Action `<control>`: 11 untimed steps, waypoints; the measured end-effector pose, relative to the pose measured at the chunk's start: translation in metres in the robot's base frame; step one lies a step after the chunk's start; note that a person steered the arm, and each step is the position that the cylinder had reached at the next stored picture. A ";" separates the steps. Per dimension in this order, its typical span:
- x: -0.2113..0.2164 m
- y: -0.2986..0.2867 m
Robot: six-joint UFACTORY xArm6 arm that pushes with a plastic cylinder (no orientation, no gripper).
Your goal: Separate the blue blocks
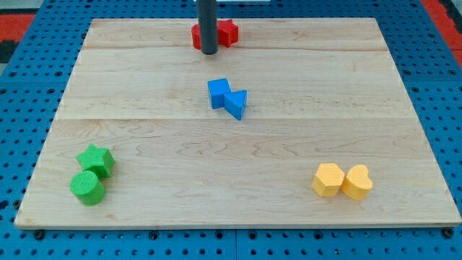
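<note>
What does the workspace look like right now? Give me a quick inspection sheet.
Surface: wooden board, flat, on a blue pegboard.
Job's things: blue cube and blue triangle touching at mid-board.
Clutter: red blocks at the top edge; green star and green cylinder bottom left; two yellow blocks bottom right.
Hand: none; my tip sits in front of the red blocks, behind the blue pair, clear of it.
Cables: nothing seen.
Surroundings: red strips at the corners.

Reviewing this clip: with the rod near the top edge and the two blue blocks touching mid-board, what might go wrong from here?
1. The blue cube and blue triangular block touch, so a push from my tip may slide both together instead of parting them.
2. My tip sits against the red blocks near the board's top edge; moving off carelessly might nudge them.
</note>
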State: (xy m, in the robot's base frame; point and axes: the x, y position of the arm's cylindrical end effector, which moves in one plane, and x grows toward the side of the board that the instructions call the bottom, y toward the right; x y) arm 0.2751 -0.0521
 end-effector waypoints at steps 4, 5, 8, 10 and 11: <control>0.163 -0.045; 0.186 0.058; 0.115 0.050; 0.068 0.074; 0.028 0.084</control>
